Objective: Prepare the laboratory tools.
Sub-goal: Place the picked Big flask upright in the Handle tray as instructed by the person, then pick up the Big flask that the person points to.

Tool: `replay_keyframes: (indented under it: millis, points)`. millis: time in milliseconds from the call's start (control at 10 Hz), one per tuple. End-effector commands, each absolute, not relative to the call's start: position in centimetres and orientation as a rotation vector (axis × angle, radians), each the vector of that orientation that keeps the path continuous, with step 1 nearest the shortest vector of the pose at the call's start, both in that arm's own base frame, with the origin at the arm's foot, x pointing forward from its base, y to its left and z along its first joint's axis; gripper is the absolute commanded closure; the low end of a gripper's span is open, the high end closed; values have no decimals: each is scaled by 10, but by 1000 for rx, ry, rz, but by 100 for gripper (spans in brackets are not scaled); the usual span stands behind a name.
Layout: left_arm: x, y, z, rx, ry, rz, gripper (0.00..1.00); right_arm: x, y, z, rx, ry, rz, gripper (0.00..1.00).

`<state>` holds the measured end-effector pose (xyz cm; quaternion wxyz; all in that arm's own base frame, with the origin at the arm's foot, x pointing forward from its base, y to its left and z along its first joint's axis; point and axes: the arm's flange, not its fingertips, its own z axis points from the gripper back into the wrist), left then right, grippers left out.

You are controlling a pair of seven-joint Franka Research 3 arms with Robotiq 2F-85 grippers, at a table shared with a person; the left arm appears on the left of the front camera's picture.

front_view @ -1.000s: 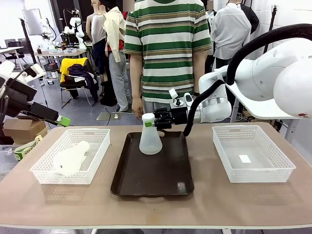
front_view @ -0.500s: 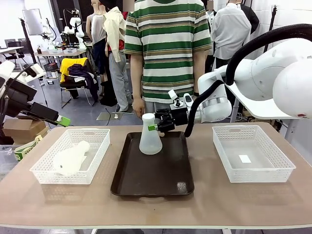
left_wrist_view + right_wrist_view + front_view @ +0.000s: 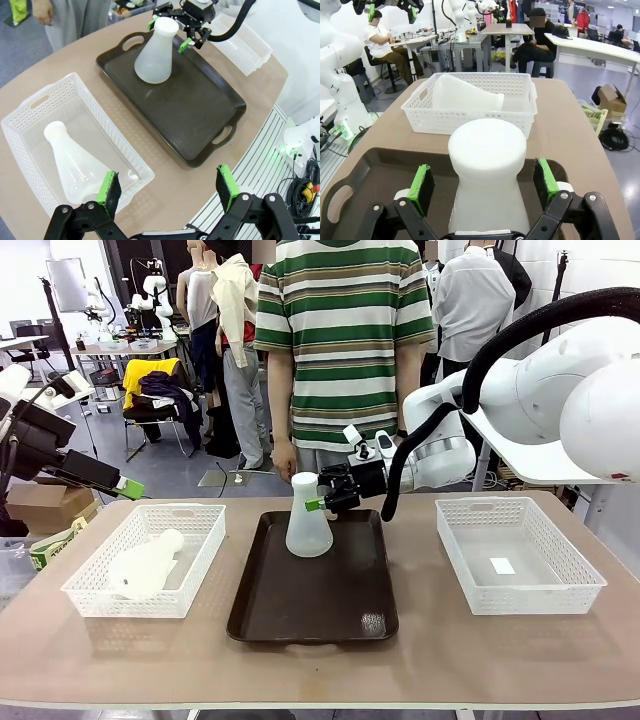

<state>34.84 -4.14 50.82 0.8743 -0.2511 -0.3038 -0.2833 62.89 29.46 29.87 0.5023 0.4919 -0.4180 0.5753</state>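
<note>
Front view: on the table (image 3: 100,660) a dark brown tray (image 3: 330,625) lies in the middle. 1 conical flask (image 3: 308,530) stands upright on it, near its far edge. The right gripper (image 3: 320,492) comes in from the right at the height of the flask's neck. A second flask (image 3: 143,568) lies on its side in the left white basket (image 3: 90,602). The right white basket (image 3: 590,595) sits well apart on the right. A person (image 3: 345,340) in a striped shirt stands at the far side.

Left wrist view: the left gripper (image 3: 167,185) hangs above the table's near left part. Its green pads (image 3: 109,189) are wide apart with nothing between them.

Right wrist view: the right gripper's 2 pads (image 3: 421,186) flank the upright flask's neck. There is a gap on each side, so they do not touch it. Beyond it is the basket with the lying flask.
</note>
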Motion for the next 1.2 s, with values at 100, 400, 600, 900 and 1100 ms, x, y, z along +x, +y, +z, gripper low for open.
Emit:
replay_keyframes:
  millis: [100, 400, 600, 900, 1100]
  points:
    - [349, -40, 507, -545, -637, -594, 0, 629, 295, 298, 1200, -1037, 1384, 0]
    - [349, -40, 507, -545, -637, -594, 0, 629, 295, 298, 1200, -1037, 1384, 0]
    - [349, -40, 507, -545, -637, -594, 0, 629, 295, 298, 1200, -1037, 1384, 0]
    - [349, -40, 507, -545, -637, -594, 0, 601, 272, 317, 1053, -1000, 1436, 0]
    - [349, -40, 507, -545, -637, -594, 0, 577, 240, 336, 996, -1011, 1410, 0]
